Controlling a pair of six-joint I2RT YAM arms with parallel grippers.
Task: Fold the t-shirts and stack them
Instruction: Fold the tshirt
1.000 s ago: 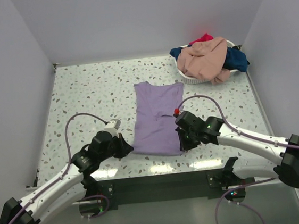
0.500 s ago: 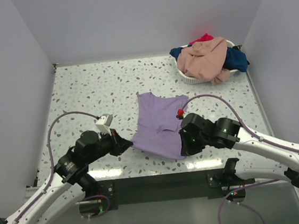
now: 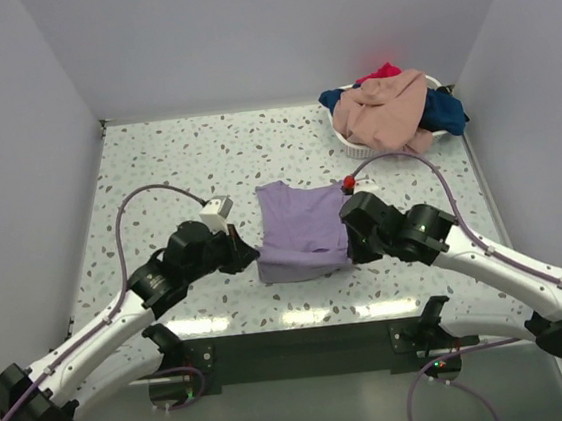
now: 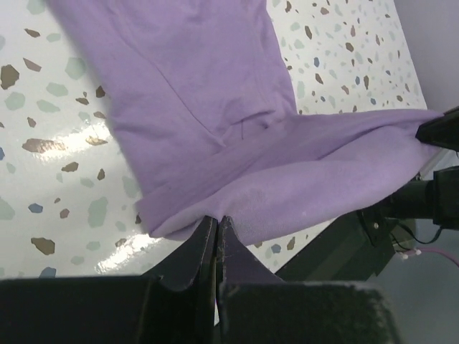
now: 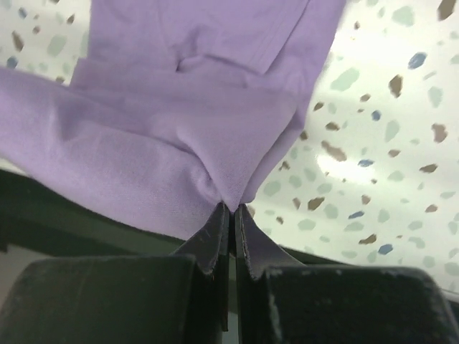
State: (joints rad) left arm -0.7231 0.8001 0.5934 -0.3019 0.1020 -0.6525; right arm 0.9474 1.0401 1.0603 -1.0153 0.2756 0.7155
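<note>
Behind the shirt [image 3: 301, 230] and to its far left the table [image 3: 165, 162] lies open. Back-right of the shirt, the basket [image 3: 357, 148] piled with clothes [image 3: 386, 109] fills the corner. The left gripper [image 4: 216, 221] and right gripper [image 5: 231, 208], pinching its near corners, close off both flanks.

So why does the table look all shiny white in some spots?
Top external: light glare makes bright bars along the near edge of the table. Left wrist: shiny streaks beside the purple t-shirt. Right wrist: a washed-out white patch right of the shirt; the close-up right pincer looks dark and dim.
</note>
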